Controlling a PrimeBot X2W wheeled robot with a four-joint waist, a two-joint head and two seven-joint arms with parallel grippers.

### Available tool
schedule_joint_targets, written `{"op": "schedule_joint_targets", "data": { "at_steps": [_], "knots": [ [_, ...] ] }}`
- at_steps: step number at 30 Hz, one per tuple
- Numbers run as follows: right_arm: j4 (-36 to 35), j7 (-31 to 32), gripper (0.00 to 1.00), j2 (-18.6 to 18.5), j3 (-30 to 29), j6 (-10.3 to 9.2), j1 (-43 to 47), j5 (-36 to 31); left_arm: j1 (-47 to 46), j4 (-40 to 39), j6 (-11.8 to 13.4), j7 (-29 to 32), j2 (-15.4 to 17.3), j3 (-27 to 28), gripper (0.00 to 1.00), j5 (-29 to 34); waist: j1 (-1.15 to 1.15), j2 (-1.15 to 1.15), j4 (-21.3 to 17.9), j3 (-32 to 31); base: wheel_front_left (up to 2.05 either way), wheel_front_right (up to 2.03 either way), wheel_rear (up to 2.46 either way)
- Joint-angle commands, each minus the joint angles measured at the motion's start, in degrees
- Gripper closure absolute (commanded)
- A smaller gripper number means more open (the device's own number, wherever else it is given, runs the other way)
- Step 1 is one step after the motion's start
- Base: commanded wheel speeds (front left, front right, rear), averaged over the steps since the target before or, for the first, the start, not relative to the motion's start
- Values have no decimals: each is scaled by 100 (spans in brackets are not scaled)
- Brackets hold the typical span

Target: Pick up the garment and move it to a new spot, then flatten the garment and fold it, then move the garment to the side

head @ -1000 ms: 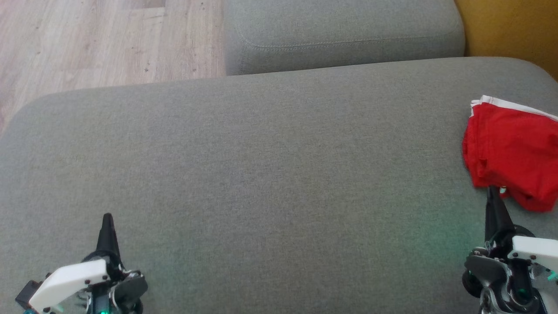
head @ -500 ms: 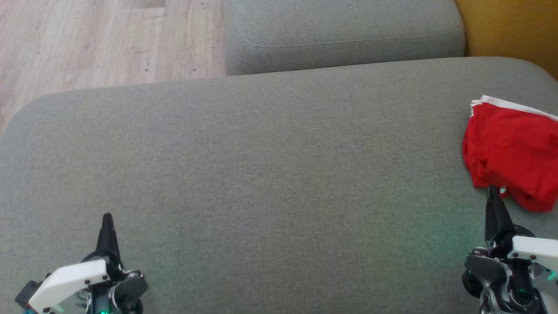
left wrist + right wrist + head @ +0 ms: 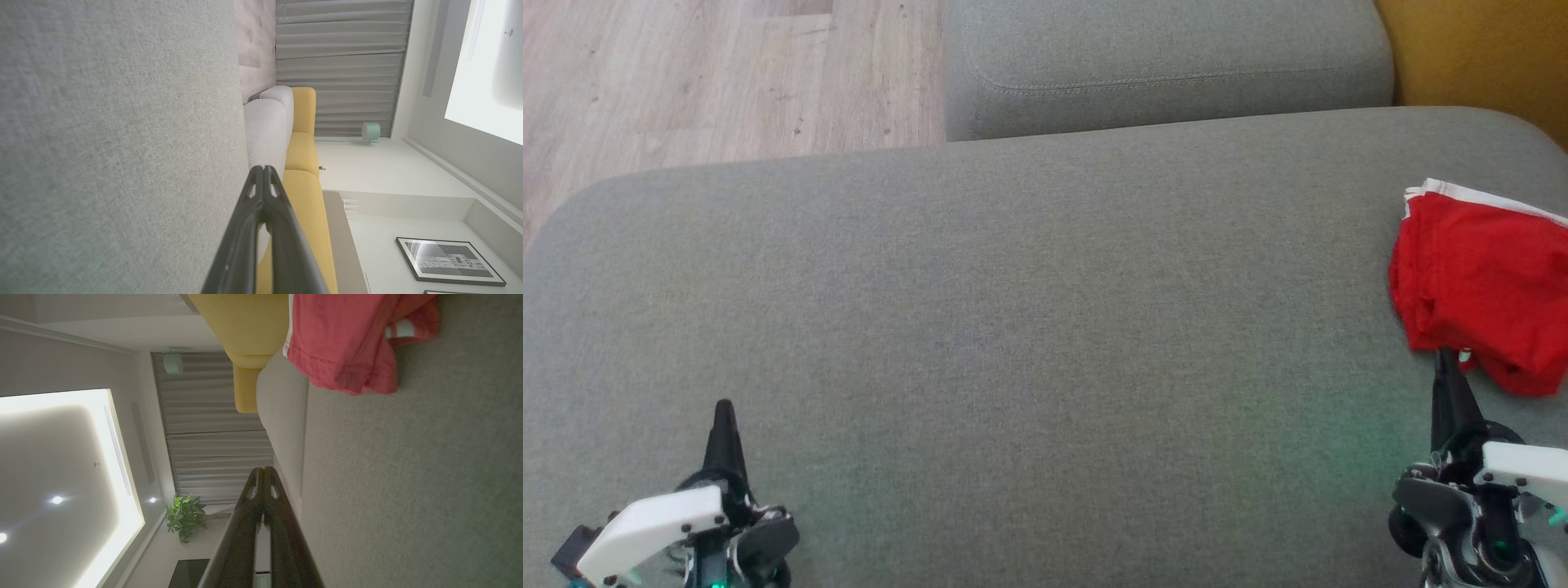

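The garment (image 3: pixel 1486 282) is red cloth with a white trim, lying folded at the right edge of the grey cushion (image 3: pixel 1013 310). In the right wrist view the garment (image 3: pixel 343 343) lies ahead of the fingers, apart from them. My right gripper (image 3: pixel 1444 359) is shut and empty, its tip just short of the garment's near edge; its tips (image 3: pixel 263 470) are pressed together. My left gripper (image 3: pixel 724 408) rests at the lower left, shut and empty, far from the garment, with its tips (image 3: pixel 263 169) closed.
A second grey cushion (image 3: pixel 1168 65) sits behind the main one. Wooden floor (image 3: pixel 719 73) lies at the upper left and a yellow seat (image 3: pixel 1478 57) at the upper right. Bare grey cushion spans the middle between the grippers.
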Motion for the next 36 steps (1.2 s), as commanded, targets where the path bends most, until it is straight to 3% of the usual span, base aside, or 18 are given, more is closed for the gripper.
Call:
{"op": "schedule_joint_targets", "data": {
  "at_steps": [1, 36],
  "knots": [
    [-220, 34, 100, -33, 119, -4, -302, 39, -277, -207, -40, 37, 24, 233, 100, 5, 0, 0, 0, 0, 0, 0, 0],
    [-220, 34, 100, -33, 119, -4, -302, 40, -278, -208, -40, 42, 20, 239, 100, 10, 0, 0, 0, 0, 0, 0, 0]
  ]
}}
